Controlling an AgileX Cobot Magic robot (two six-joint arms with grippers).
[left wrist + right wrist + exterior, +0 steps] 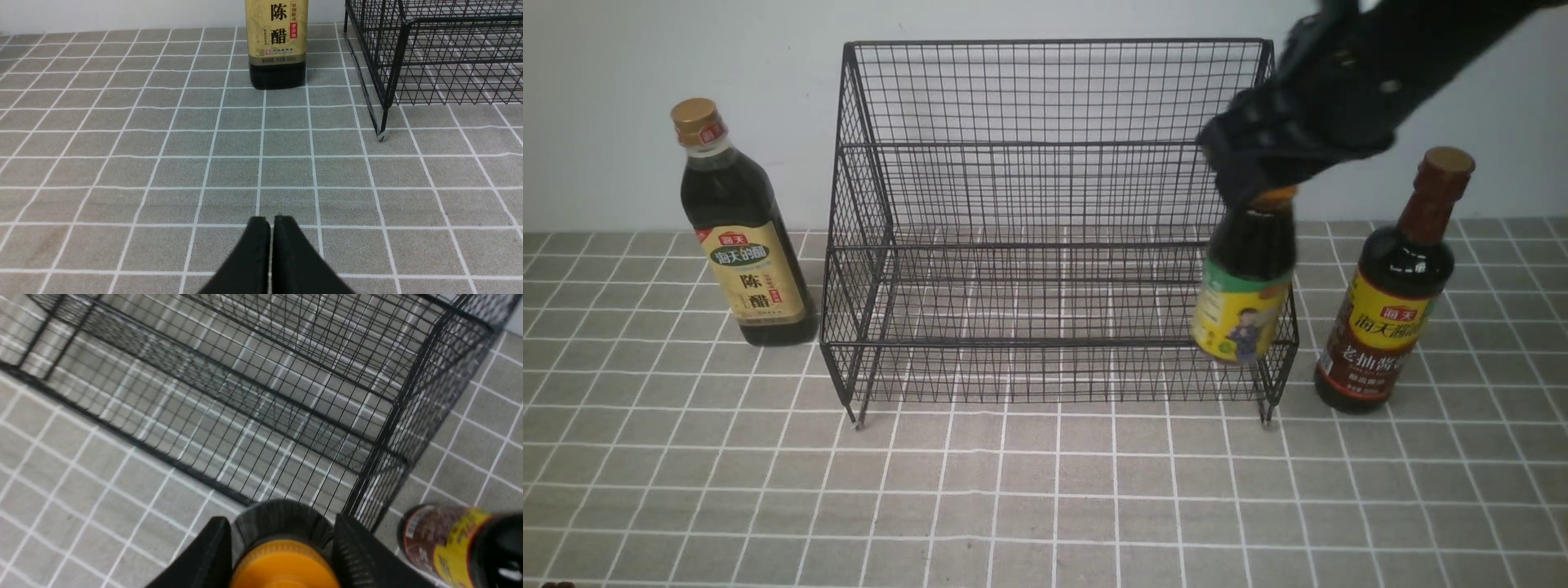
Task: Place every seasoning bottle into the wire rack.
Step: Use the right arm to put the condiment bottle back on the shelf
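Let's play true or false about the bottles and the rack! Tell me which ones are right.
1. The right gripper holds the orange-capped bottle. True.
2. The gold-capped bottle stands on the table, left of the wire rack. True.
3. One bottle is lying down. False: the brown-capped bottle also stands upright, right of the rack.
4. Two bottles sit inside the rack. False: none is inside it.
5. The other gripper is wide open. False: the left gripper is shut, holding nothing.

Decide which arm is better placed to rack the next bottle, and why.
Right: the right hand grips the orange-capped bottle, lifted at the rack's front right corner. The left hand is shut, empty, short of the gold-capped bottle.
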